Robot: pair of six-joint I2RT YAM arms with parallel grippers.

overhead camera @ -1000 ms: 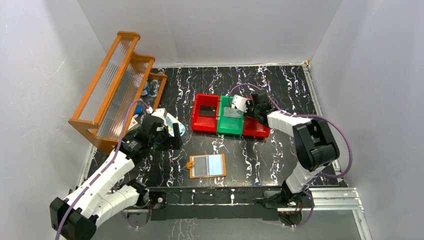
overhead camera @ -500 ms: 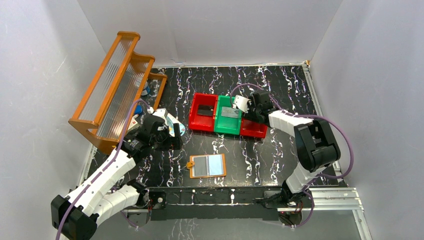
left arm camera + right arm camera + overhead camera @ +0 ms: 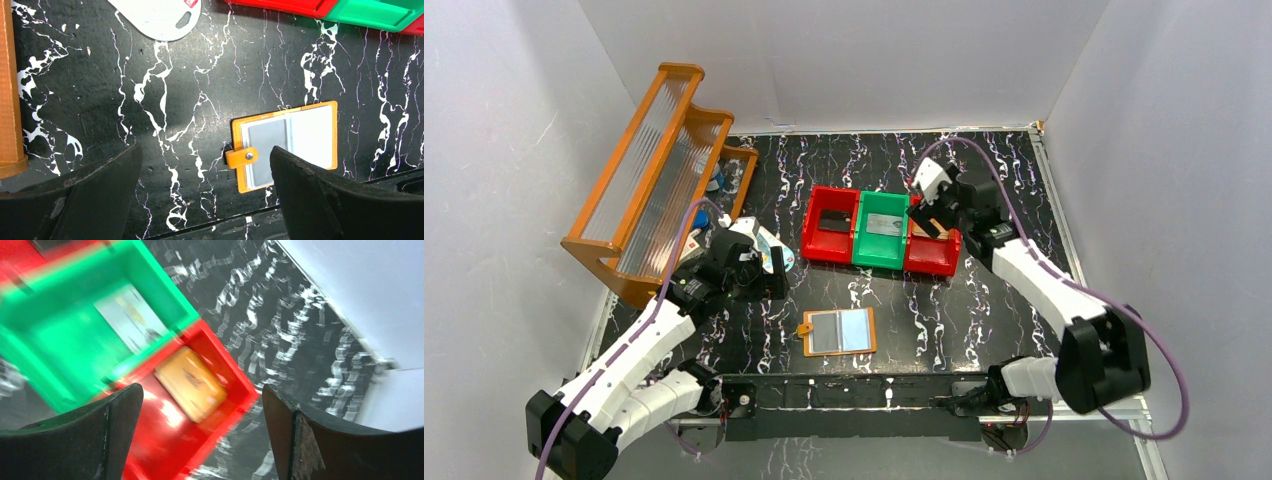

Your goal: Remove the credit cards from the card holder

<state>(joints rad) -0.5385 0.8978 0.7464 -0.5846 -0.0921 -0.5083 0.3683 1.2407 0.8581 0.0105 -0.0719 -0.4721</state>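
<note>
The orange card holder (image 3: 837, 332) lies open and flat near the table's front edge. In the left wrist view the card holder (image 3: 285, 147) shows an empty grey sleeve behind its clear window and a snap tab on its left edge. My left gripper (image 3: 776, 272) hovers open to the holder's left and behind it, touching nothing; its right finger (image 3: 325, 195) covers the holder's near corner. My right gripper (image 3: 927, 208) is open above the right red bin (image 3: 929, 255), where a yellow-orange card (image 3: 190, 382) lies. A pale card (image 3: 132, 317) rests in the green bin (image 3: 882, 250).
A left red bin (image 3: 829, 247) holds a dark card. A pale blue-and-white oval item (image 3: 160, 17) lies beside my left gripper. An orange wooden rack (image 3: 649, 170) fills the back left. White walls close in three sides.
My right gripper opened and rose up and slightly back, out of the right red bin, leaving the yellow-orange card there. The bins slid slightly left. The left arm stayed put.
</note>
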